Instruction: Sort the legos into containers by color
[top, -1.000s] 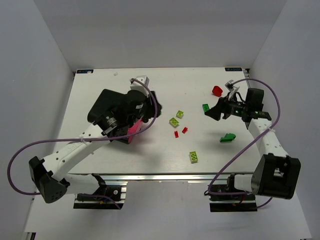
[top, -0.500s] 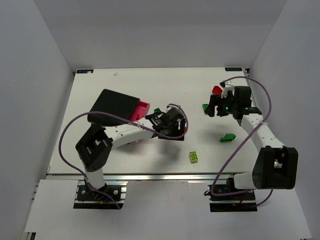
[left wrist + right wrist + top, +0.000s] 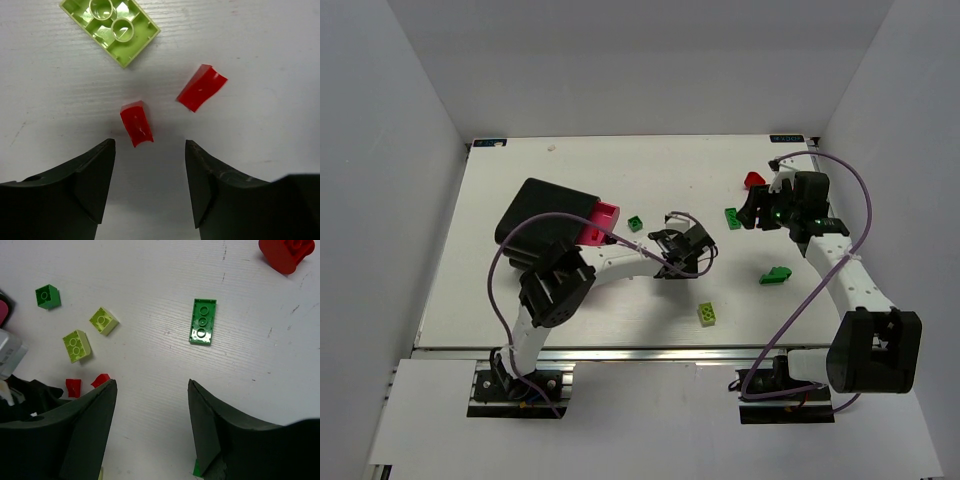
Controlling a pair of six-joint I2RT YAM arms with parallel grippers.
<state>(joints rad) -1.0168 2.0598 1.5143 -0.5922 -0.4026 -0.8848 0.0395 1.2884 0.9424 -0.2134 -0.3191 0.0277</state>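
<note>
The black cabinet (image 3: 542, 222) lies at the left with one magenta-pink drawer (image 3: 604, 219) pulled out. My left gripper (image 3: 686, 256) is open and empty, low over the table. Two small red legos (image 3: 136, 123) (image 3: 201, 88) lie just ahead of its jaws, with a lime lego (image 3: 110, 30) beyond. My right gripper (image 3: 752, 214) is open and empty, above a green lego (image 3: 203, 321) (image 3: 731, 217). A red lego (image 3: 754, 180) (image 3: 286, 252) lies behind it. The right wrist view also shows a small green lego (image 3: 48, 296) and two lime legos (image 3: 104, 320) (image 3: 77, 346).
A dark green lego (image 3: 775, 275) lies right of centre, and a lime lego (image 3: 706, 314) lies near the front edge. A small green lego (image 3: 635, 224) sits just right of the pink drawer. White walls enclose the table on three sides.
My left arm has left the cabinet and swung right, down over the red legos. The pink drawer now shows open. My right gripper has shifted slightly back, over the green lego.
</note>
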